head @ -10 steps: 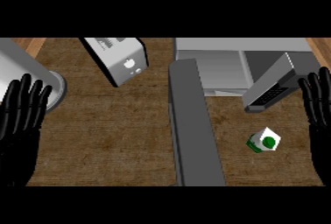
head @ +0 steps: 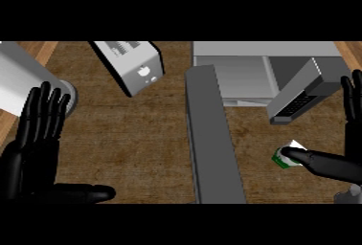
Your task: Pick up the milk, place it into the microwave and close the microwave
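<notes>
Milk (head: 285, 157) sat on the counter (head: 141, 143) just in front of the microwave (head: 240, 72), to the right of its open door (head: 300, 95). Right hand (head: 329, 165) was spread wide with fingers straight, thumb tip above the carton; it held nothing. Left hand (head: 32, 143) rested open, well to the left of the microwave. Judgement: small carton, probably light; stiff enough, though thin walls would dent, smooth faces could slip, and it would tip easily. Best taken across two opposite flat sides at mid-height, below the top fold, kept upright.
</notes>
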You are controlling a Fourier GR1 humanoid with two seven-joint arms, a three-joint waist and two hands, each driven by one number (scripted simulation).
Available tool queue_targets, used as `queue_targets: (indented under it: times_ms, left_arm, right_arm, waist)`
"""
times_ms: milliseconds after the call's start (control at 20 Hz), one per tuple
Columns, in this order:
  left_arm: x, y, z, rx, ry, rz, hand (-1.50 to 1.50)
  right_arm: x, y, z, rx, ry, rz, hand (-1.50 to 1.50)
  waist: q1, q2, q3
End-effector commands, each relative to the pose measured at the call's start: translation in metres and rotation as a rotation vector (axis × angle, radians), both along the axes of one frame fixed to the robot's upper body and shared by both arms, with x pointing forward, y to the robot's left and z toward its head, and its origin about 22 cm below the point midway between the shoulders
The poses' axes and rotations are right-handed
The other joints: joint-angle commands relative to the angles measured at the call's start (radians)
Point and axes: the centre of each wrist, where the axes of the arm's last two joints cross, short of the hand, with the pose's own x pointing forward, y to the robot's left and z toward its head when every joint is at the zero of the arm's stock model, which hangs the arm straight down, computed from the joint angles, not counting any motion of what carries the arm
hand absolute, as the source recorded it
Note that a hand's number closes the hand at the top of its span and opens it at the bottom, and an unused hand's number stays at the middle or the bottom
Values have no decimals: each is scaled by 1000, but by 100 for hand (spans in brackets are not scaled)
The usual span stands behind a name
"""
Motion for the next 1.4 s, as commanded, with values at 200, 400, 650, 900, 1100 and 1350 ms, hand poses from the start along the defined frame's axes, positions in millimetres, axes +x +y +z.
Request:
queue_targets:
  times_ms: [200,400,650,900,1100,1350]
  left_arm:
    - [-13,-21,17,-35,27,22,-150]
    - [-31,-7,-15,-23,22,16,-150]
    - [-59,-3,9,-35,29,35,-150]
    - [-65,-24,-6,-19,38,17,-150]
    - [-52,-14,-9,-29,45,4,-150]
    - [-58,-23,-15,-37,47,-9,-150]
  right_arm:
    - [-6,0,-25,49,55,-36,-150]
    - [-12,-17,-33,28,95,-82,-150]
    - [-29,-14,-50,31,144,-95,-150]
    - [-25,-21,-94,34,169,-106,-150]
    - [-33,-22,-130,25,209,-149,-150]
    - [-37,-78,-138,23,233,-191,-150]
  waist:
    - [-2,-3,2]
    - [0,-3,2]
    - [-1,-4,2]
    - [1,-3,2]
    - [-3,-2,2]
    - [-2,-2,2]
